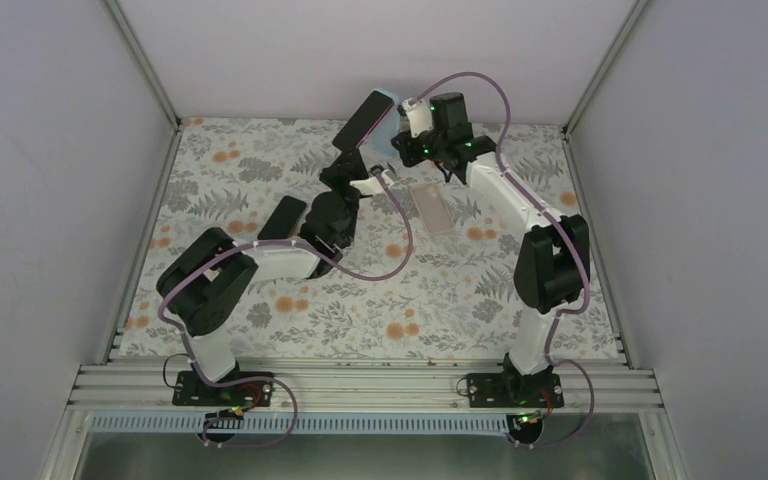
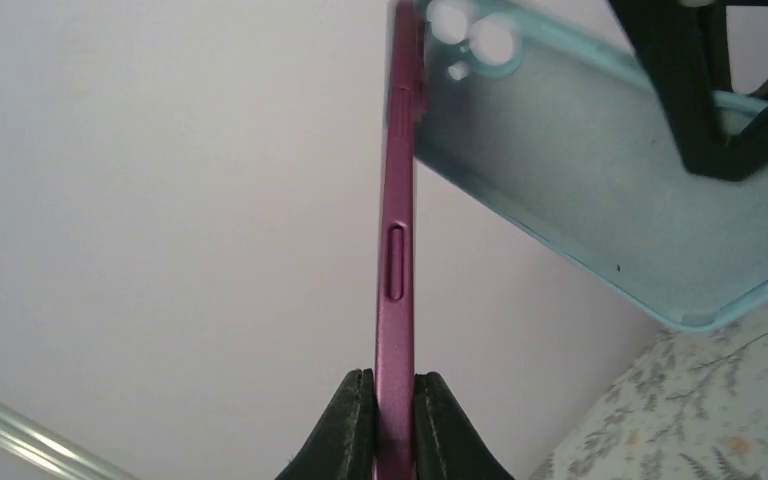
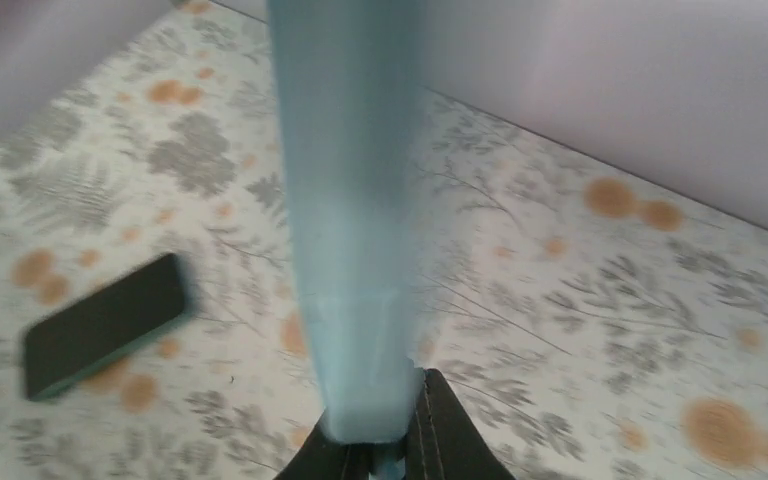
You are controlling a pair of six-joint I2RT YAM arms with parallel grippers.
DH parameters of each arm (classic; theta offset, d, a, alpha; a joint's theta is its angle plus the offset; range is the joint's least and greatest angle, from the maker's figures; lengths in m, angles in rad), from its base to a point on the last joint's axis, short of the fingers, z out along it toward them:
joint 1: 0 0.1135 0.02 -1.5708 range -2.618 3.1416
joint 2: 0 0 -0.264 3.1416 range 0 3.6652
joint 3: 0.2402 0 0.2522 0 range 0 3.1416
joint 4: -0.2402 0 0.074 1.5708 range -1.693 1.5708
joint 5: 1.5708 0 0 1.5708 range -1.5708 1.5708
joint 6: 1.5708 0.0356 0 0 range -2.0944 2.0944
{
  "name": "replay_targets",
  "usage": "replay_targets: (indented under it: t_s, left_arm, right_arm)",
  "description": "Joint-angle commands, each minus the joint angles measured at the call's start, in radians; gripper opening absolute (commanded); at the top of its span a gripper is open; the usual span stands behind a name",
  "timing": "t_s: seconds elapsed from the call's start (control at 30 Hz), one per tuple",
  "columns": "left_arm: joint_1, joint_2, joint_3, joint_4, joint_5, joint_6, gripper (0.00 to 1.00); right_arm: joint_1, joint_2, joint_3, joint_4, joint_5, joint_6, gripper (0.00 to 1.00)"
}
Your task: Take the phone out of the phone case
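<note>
Gripping edge-on: left jaws the magenta phone [image 2: 396,250], right jaws the pale-blue case [image 2: 600,170].

Above and behind the clear case [image 1: 430,207] on the floral mat [image 1: 440,300] the air is crowded. The left gripper [image 2: 393,412] clamps the magenta-edged phone [image 2: 397,250] upright there, and the right gripper [image 3: 390,455] pinches the light blue phone case [image 2: 600,170] just beside it. Left of the clear case the left arm [image 1: 280,262] and its cable [image 1: 409,240] bar the way, with a dark phone [image 1: 282,217] lying flat beside that arm. The right arm [image 1: 505,195] closes off the right side. Nearer than the clear case, between the arms, the mat lies open.
</note>
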Motion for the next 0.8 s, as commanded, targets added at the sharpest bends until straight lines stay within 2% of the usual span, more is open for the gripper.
replay_targets:
  t_s: [0.0,0.13,0.27,0.43,0.6,0.77]
  left_arm:
    - [0.012,-0.106,0.019,-0.016,-0.018,-0.106,0.02]
    - [0.011,-0.14,-0.005,-0.081,-0.028,-0.116,0.02]
    - [0.002,-0.184,-0.079,-0.062,-0.047,-0.071,0.02]
    - [-0.033,-0.248,-0.205,-0.071,-0.092,0.008,0.02]
    - [-0.078,-0.285,-0.306,-0.232,-0.148,-0.011,0.02]
    - [-0.131,-0.271,-0.427,-0.218,-0.18,-0.009,0.03]
  right_arm:
    - [-0.006,-0.002,-0.048,-0.126,0.141,-0.137,0.03]
    - [-0.026,-0.011,-0.063,-0.14,0.129,-0.141,0.03]
    - [-0.063,-0.018,-0.09,-0.186,0.103,-0.159,0.03]
    - [-0.107,-0.03,-0.115,-0.346,0.01,-0.238,0.04]
    - [-0.169,-0.123,-0.222,-0.453,-0.061,-0.313,0.04]
    - [-0.264,-0.212,-0.356,-0.567,-0.129,-0.424,0.04]
